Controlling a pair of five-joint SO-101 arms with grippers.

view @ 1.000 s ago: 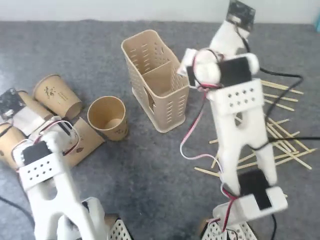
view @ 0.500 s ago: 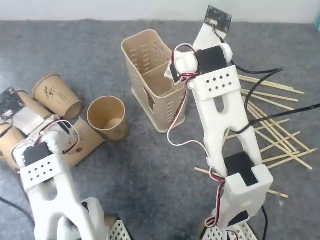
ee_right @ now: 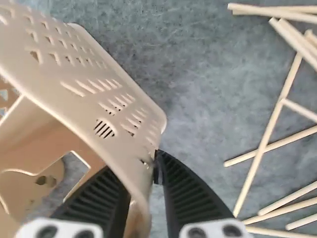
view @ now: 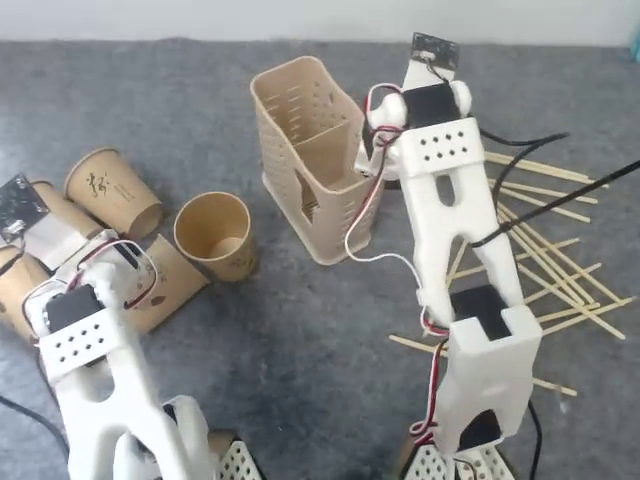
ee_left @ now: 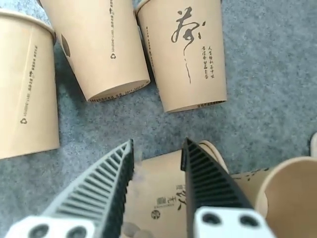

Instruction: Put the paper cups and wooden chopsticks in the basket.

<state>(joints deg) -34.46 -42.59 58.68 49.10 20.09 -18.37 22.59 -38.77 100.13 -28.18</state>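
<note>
The right gripper is closed to a narrow gap on the basket. In the right wrist view one finger sits inside the wall's top corner and the other outside, and it holds nothing else. Loose chopsticks lie crossed on the grey mat just beyond that same wall. The step in hand looks like steadying or shifting the basket, not loading it.

In the left wrist view the left gripper is partly open and empty. It hovers over a lying cup, with three more cups on their sides past its tips.

In the high view all the cups are grouped on the side of the basket opposite the chopsticks. An upright cup is the one nearest the basket. I see nothing in the basket's two compartments, so the task seems barely begun.

The next move probably calls for the right gripper to let go of the wall and go to the chopsticks. They are thin, flat on the mat and tangled, so taking just one will be fiddly. A red and white cable hangs against the basket's side and could snag. The cups are crowded together, and the upright cup touches the lying cup, so lifting one may knock another.
</note>
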